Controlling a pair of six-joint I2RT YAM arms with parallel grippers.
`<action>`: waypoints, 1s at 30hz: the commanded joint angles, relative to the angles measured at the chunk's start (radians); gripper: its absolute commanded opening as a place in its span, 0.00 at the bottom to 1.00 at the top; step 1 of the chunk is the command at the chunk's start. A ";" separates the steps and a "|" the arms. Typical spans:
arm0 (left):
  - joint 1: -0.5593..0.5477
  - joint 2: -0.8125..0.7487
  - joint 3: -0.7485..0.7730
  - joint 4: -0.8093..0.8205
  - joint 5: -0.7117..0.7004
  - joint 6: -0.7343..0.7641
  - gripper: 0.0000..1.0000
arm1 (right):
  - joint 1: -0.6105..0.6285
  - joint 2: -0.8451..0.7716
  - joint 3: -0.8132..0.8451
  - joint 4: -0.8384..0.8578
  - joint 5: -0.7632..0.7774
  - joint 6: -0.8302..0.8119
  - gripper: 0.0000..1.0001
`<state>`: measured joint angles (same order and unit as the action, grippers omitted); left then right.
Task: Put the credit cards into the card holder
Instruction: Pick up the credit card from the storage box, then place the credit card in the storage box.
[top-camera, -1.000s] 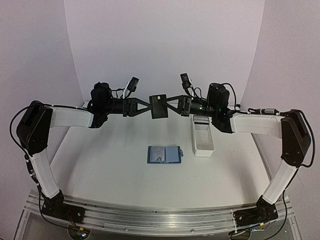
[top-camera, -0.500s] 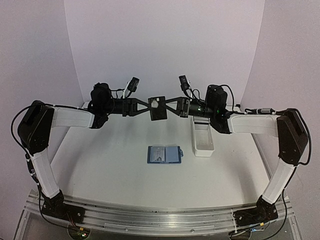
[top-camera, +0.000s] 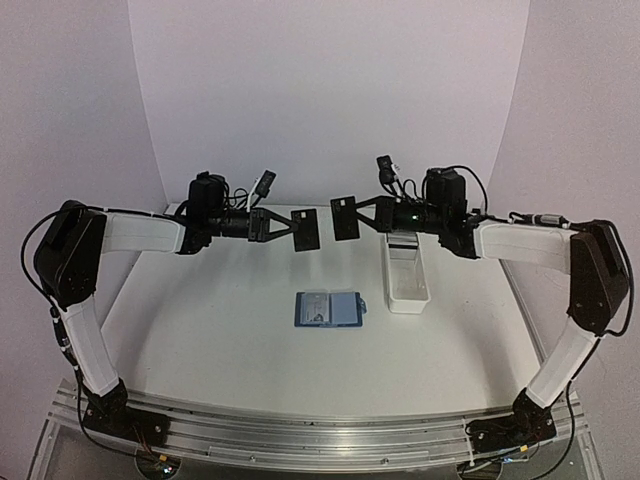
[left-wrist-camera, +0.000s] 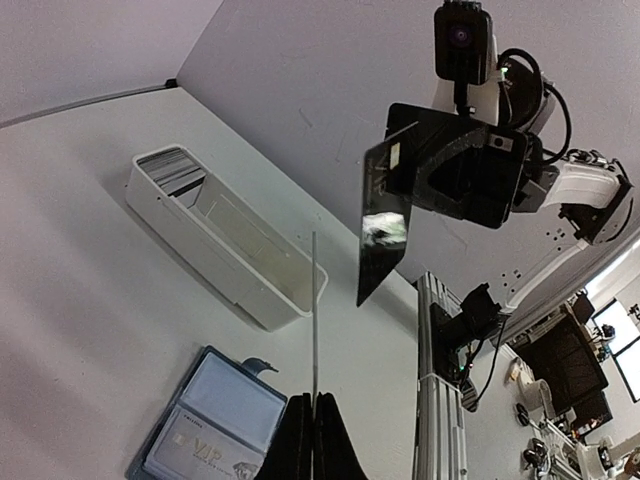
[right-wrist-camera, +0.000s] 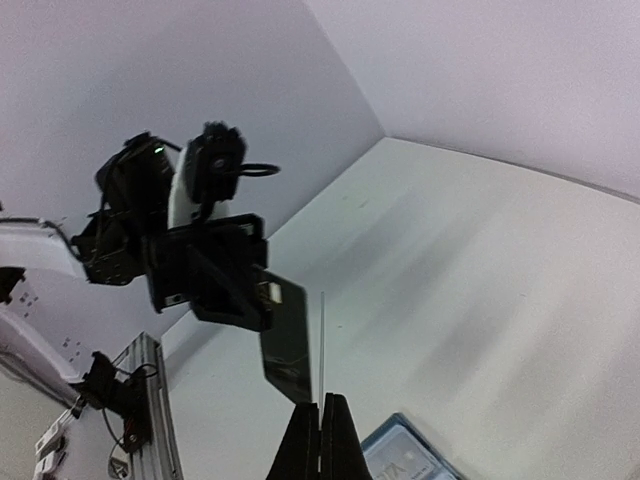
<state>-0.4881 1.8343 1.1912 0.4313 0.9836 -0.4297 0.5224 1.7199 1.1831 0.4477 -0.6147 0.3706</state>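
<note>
The card holder (top-camera: 328, 309) lies open on the table in front of the arms, with a pale card (top-camera: 317, 309) in its left slot. It also shows in the left wrist view (left-wrist-camera: 205, 425) and the right wrist view (right-wrist-camera: 410, 455). My left gripper (top-camera: 290, 222) is shut on a dark credit card (top-camera: 305, 230), held high above the table. In its own view (left-wrist-camera: 314, 400) that card shows edge-on (left-wrist-camera: 314, 310). My right gripper (top-camera: 357, 213) is shut on a second dark card (top-camera: 344, 217), a small gap to the right. In its own view (right-wrist-camera: 321, 400) that card is edge-on (right-wrist-camera: 322, 345).
A long white tray (top-camera: 405, 270) with several cards stacked at its far end (left-wrist-camera: 170, 172) stands to the right of the card holder, under my right arm. White walls close the back and sides. The metal rail (top-camera: 320, 430) runs along the near edge.
The two grippers met at one dark stack in the middle. They have now drawn apart, left going left and right going right, each holding a dark card.
</note>
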 joint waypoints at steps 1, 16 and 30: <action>-0.001 -0.042 0.016 -0.124 -0.094 0.111 0.00 | -0.059 -0.057 0.118 -0.443 0.343 -0.056 0.00; -0.001 -0.048 0.002 -0.164 -0.134 0.160 0.00 | -0.084 0.356 0.583 -1.389 0.812 0.130 0.00; -0.001 -0.049 -0.009 -0.176 -0.146 0.175 0.00 | -0.012 0.493 0.687 -1.460 0.853 0.119 0.00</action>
<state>-0.4881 1.8339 1.1885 0.2577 0.8501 -0.2794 0.4904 2.1883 1.8057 -0.9600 0.2111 0.4728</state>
